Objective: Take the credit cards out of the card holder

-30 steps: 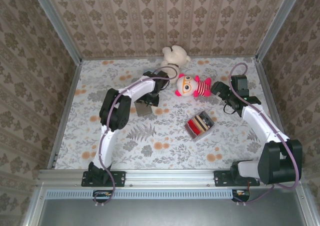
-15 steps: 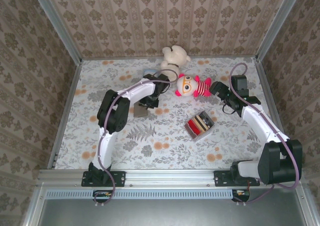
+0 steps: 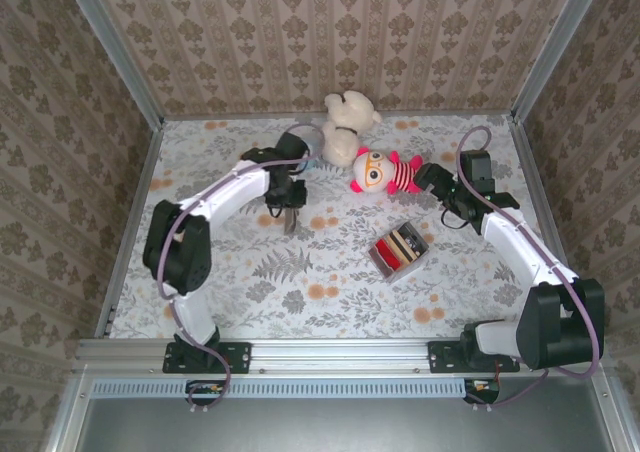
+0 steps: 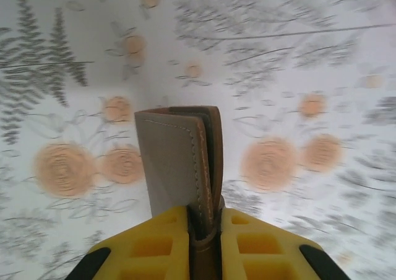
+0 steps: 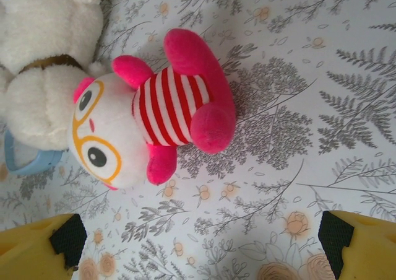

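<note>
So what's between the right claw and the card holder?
In the top view, the pink striped doll lies between the right claw and the card holder.

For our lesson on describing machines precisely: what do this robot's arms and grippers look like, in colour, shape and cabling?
The left arm and right arm have white rounded links between black joints, each with a mauve cable looping alongside. The left gripper's fingers are yellow moulded blocks with square recesses; the right gripper's fingers are yellow with black pads.
</note>
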You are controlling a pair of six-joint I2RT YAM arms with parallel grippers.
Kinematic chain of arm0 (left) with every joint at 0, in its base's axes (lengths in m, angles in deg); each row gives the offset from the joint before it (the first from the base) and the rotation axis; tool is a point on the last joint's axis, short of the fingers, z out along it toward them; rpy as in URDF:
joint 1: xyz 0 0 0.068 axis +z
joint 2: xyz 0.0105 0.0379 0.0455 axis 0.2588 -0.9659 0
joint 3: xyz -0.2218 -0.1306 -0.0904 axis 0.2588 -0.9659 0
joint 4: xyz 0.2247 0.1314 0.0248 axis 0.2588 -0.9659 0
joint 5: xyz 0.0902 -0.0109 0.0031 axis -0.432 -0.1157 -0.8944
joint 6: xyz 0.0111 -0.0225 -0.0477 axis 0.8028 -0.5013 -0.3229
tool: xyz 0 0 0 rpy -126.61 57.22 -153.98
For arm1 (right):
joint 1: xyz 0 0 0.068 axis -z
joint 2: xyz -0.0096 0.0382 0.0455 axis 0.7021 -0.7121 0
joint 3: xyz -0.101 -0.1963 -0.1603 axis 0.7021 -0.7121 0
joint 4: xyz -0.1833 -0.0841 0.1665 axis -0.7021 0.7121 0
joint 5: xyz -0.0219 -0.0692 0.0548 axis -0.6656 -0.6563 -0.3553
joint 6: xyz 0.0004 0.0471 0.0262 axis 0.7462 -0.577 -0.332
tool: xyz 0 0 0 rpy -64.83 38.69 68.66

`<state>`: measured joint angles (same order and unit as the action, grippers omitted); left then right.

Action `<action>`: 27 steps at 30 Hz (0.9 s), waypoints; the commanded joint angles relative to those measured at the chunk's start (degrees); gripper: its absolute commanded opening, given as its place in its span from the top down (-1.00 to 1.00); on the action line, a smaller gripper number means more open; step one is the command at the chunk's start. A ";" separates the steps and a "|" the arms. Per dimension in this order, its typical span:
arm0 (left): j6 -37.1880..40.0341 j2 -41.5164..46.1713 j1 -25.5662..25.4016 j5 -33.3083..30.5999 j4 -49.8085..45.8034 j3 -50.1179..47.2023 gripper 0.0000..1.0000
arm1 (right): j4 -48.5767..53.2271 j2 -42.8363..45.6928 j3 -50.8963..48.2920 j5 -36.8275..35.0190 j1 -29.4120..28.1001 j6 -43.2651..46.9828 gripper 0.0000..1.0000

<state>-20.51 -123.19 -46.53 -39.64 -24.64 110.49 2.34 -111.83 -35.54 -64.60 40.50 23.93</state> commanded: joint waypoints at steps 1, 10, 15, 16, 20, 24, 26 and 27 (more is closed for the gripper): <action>-0.34 2.50 2.01 20.51 10.58 -3.84 0.75 | -1.84 -0.32 1.45 1.94 -1.68 -1.68 -1.00; -4.31 -0.05 4.98 32.33 21.41 -12.12 0.61 | -2.14 -4.82 4.18 1.16 -8.01 -2.30 -1.00; -2.81 1.65 8.54 28.16 19.67 -14.71 0.02 | -1.54 -10.05 7.85 0.25 -12.60 -1.88 -1.00; -2.55 2.89 9.04 27.33 20.16 -15.64 -0.14 | -1.11 -11.66 9.23 -0.08 -13.76 -1.62 -0.98; -3.08 7.73 11.24 23.94 20.43 -19.22 -0.44 | 1.16 -18.33 15.66 -0.18 -18.72 0.10 -0.90; -4.53 12.13 12.45 15.82 18.34 -23.11 -0.53 | 4.78 -27.34 24.82 -0.38 -24.37 3.45 -0.84; -6.13 14.33 13.09 10.93 16.88 -25.12 -0.54 | 7.39 -32.62 29.93 -0.77 -27.27 5.24 -0.79; -7.52 15.73 13.48 8.01 16.28 -26.34 -0.56 | 8.74 -35.08 32.89 -1.20 -28.75 5.89 -0.75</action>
<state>-25.16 -110.34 -34.02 -22.55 -5.51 86.60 5.40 -141.99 -8.18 -64.53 14.84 26.40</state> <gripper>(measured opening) 0.778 0.881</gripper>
